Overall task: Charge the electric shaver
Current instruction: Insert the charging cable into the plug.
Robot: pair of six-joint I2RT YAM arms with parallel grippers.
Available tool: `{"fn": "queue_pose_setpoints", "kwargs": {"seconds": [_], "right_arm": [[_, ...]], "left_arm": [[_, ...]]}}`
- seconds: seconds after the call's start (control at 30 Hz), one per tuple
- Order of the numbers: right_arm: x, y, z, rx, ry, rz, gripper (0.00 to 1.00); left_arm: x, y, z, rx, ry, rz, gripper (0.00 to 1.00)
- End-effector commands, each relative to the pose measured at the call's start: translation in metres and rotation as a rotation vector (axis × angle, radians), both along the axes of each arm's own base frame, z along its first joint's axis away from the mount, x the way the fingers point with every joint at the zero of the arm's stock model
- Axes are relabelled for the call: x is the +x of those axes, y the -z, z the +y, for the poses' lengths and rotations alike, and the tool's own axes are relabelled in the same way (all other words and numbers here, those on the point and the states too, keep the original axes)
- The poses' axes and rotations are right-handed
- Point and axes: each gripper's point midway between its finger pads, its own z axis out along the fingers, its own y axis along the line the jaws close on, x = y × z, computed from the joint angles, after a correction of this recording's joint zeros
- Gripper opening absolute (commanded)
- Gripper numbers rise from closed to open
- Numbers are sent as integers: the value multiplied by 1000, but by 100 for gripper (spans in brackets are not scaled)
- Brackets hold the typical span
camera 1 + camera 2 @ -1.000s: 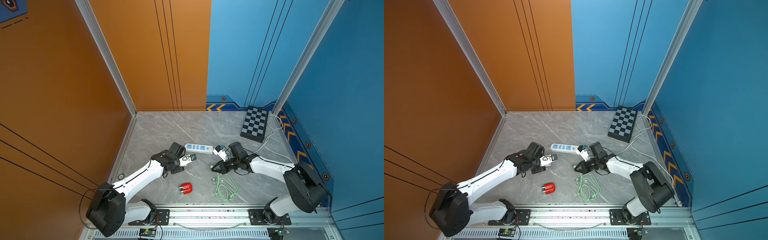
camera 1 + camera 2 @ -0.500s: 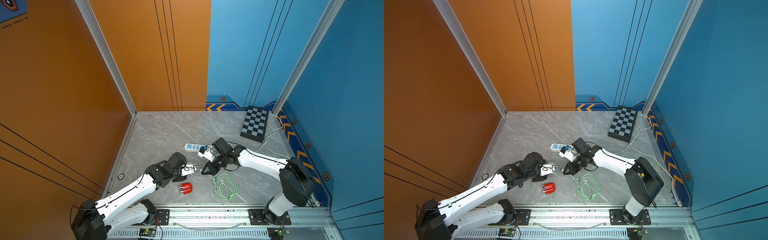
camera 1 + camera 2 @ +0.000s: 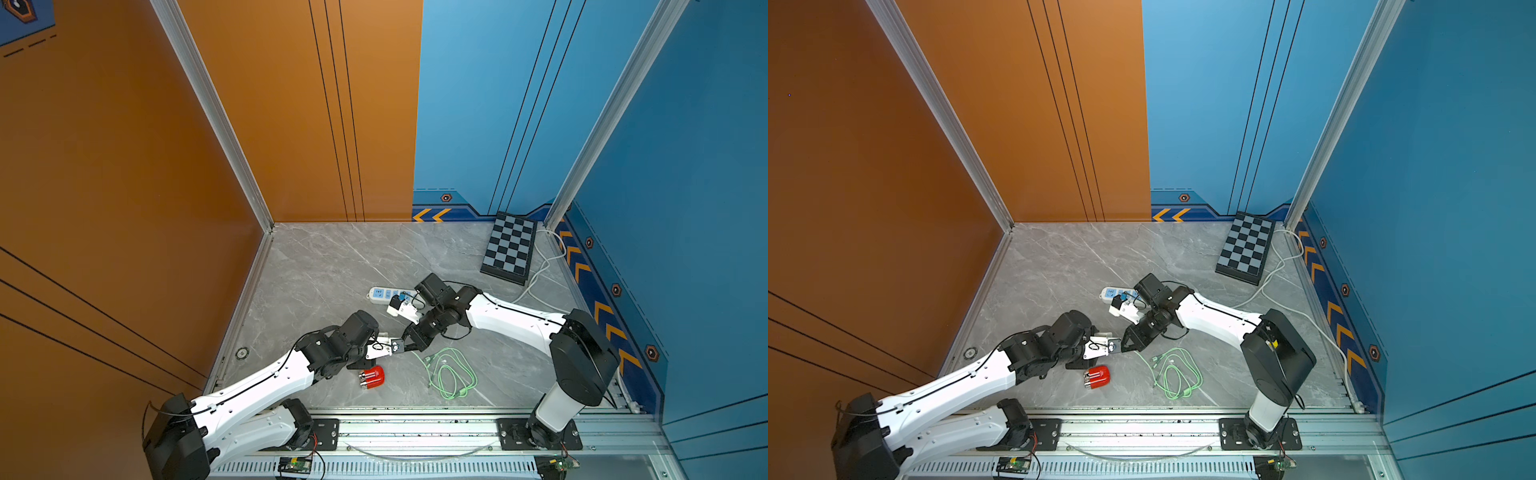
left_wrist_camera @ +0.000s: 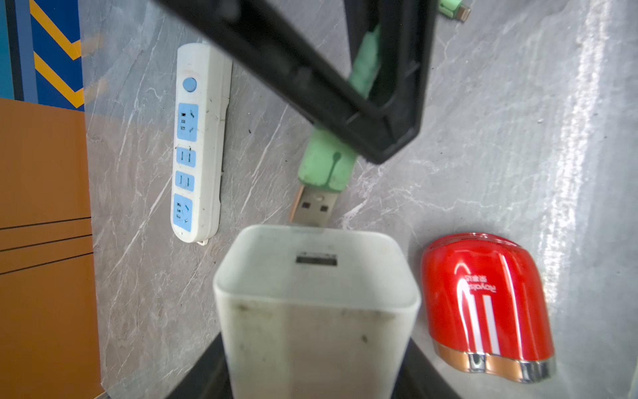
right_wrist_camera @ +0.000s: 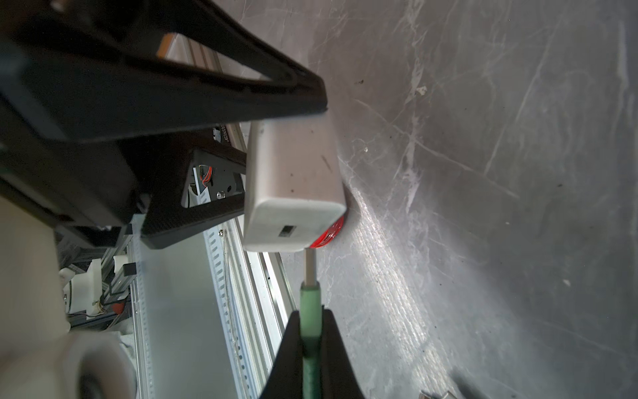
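Shaver (image 5: 329, 236) mostly hidden behind charger (image 5: 293, 179), rt wrist view.

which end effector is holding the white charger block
The left end effector, clamped on the white charger block; the right end effector instead pinches the green cable's USB plug.

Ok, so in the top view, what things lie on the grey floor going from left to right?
A round metal fitting → electric shaver → green cable → checkerboard.
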Motion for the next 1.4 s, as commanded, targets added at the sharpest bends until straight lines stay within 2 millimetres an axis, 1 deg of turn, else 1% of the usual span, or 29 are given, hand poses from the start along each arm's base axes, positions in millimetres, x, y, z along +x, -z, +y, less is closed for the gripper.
{"fn": "queue_pose_setpoints", "kwargs": {"seconds": [0.0, 0.2, 0.37, 0.53, 0.67, 0.8, 1.03, 1.27, 1.37], "right_arm": [[-2, 1, 2, 5, -28, 25, 0], [-5, -2, 7, 17, -46, 27, 0], [-8, -2, 8, 18, -51, 31, 0], [-10, -8, 7, 26, -51, 26, 0], [-11, -7, 8, 30, -52, 23, 0], [-11, -8, 11, 32, -53, 20, 0], [-9, -15, 12, 46, -48, 16, 0], [-9, -15, 14, 49, -54, 19, 0], [-9, -15, 14, 50, -53, 18, 0]], "left_arm": [[1, -7, -5, 1, 15, -10, 0], [1, -8, -9, -3, 17, -9, 0], [1, -8, -8, 6, 15, -15, 0], [1, -2, -2, 25, 15, -25, 0], [1, -3, -4, 17, 16, -28, 0], [-1, -2, -5, 19, 24, -27, 0], [-5, 2, -6, 38, 47, -31, 0], [-6, 0, -9, 40, 62, -36, 0], [-8, 3, -9, 50, 70, -34, 0]]}}
